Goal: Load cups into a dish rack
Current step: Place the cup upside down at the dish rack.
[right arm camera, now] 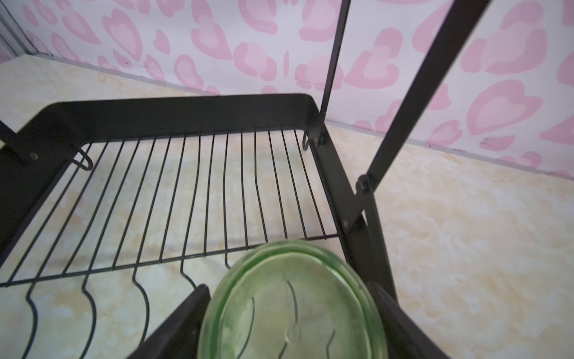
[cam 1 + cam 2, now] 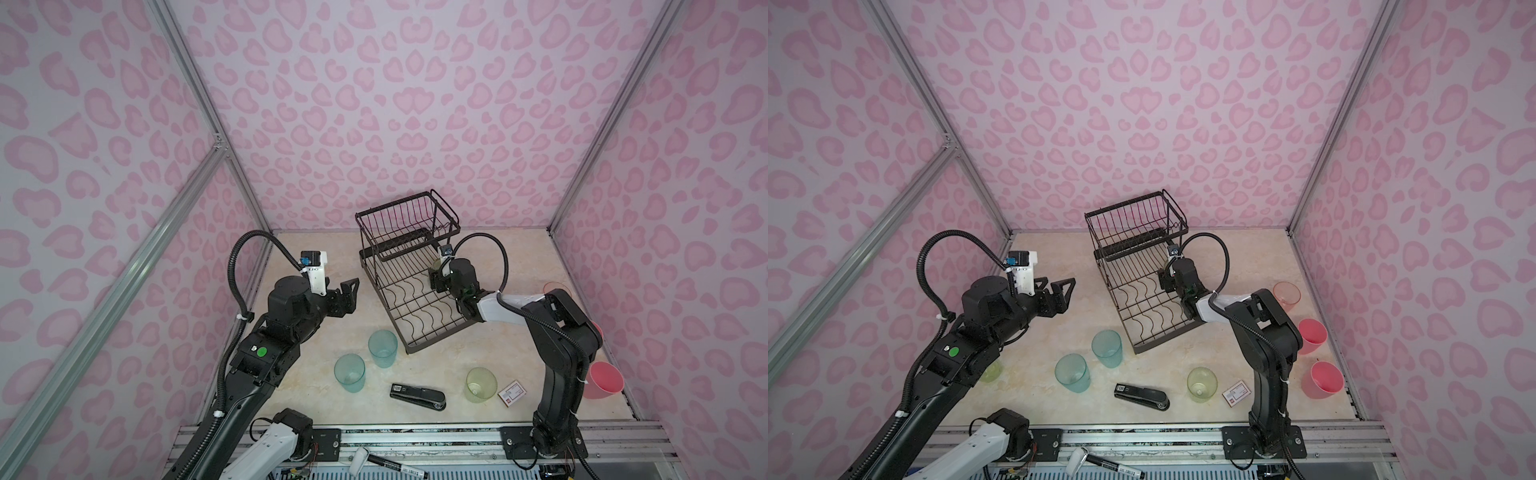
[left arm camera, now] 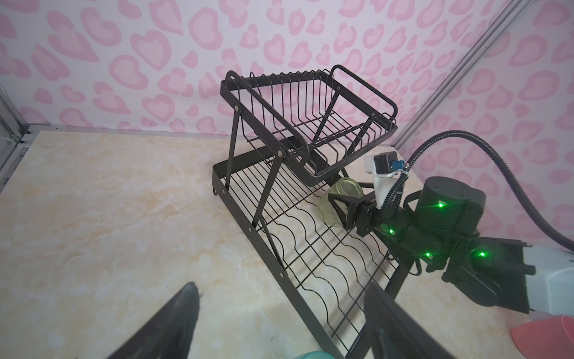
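The right claw (image 1: 287, 289) is reaching into the dish rack (image 1: 186, 115), which is standing at 12 o'clock on the desk (image 2: 432, 365). Its fingers are sitting on both sides of a yellow-green cup (image 3: 344, 188). The cup is sitting bottom up, low over the bottom tray, by the tray's 3 o'clock edge, just under the top basket. I cannot tell if the claw is squeezing the cup or letting go. The left claw (image 2: 1059, 283) is hanging wide open at 9 o'clock, holding nothing. Two blue-green cups (image 2: 382, 347) are standing at 7 o'clock. A second yellow-green cup (image 2: 481, 384) is standing at 5 o'clock, near a black stapler (image 2: 417, 397). Three pink cups (image 2: 1312, 334) are sitting at 3 o'clock.
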